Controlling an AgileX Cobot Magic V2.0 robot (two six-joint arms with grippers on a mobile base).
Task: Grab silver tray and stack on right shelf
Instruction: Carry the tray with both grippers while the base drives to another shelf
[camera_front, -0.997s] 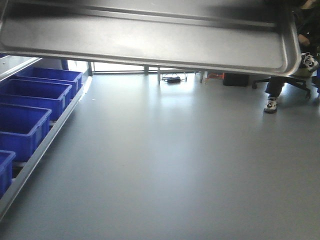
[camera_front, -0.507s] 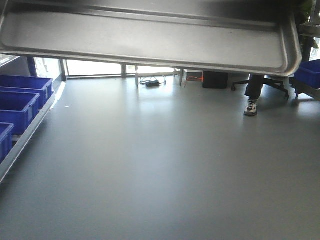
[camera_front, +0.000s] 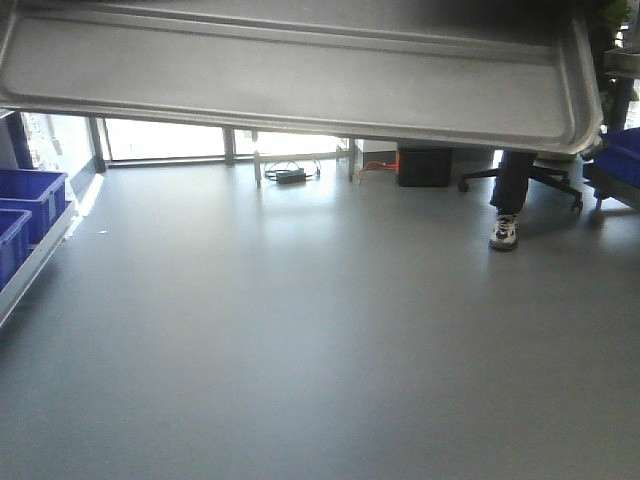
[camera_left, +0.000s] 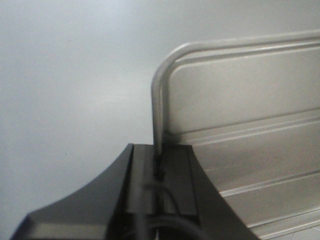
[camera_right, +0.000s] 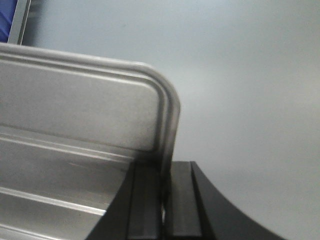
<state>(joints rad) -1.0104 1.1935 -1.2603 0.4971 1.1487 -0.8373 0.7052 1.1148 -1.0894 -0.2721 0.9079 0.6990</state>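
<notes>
Blue plastic bins are sliding left; left claw and right claw are clamping the shiny ribbed metal tray.

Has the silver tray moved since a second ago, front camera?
Yes. The silver tray keeps its spot in the frame, but the blue bins have slid left, mostly out of view, so it has swung right relative to them.

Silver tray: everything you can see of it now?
The silver tray is shiny bare metal, rectangular with rounded corners, a low raised rim and long ribs along its bottom. It hangs in the air above the grey floor, filling the top of the front view. The left gripper and the right gripper each clamp its rim at opposite ends. Nothing shows inside it.
</notes>
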